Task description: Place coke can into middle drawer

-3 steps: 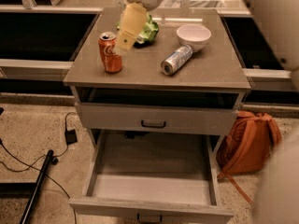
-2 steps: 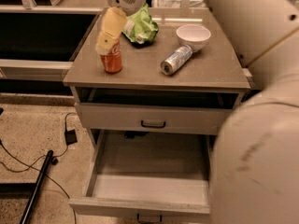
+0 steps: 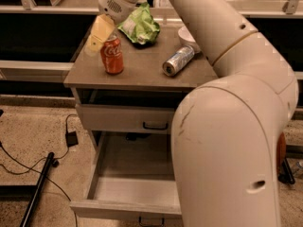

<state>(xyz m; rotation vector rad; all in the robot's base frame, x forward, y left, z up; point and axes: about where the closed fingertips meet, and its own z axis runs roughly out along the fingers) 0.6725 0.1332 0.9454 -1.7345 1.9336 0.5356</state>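
Jaws, honestly can't tell if they're spread or closed from where I'm standing. The gripper (image 3: 96,40) hangs over the far left of the cabinet top (image 3: 142,74), tilted down, right up against the left shoulder of the coke can (image 3: 112,56). That can stands upright near the left front edge. To its right a silver can (image 3: 178,60) lies on its side, with a green bag (image 3: 139,26) and a white bowl (image 3: 187,34) further back. Below, the middle drawer (image 3: 132,193) is pulled out.
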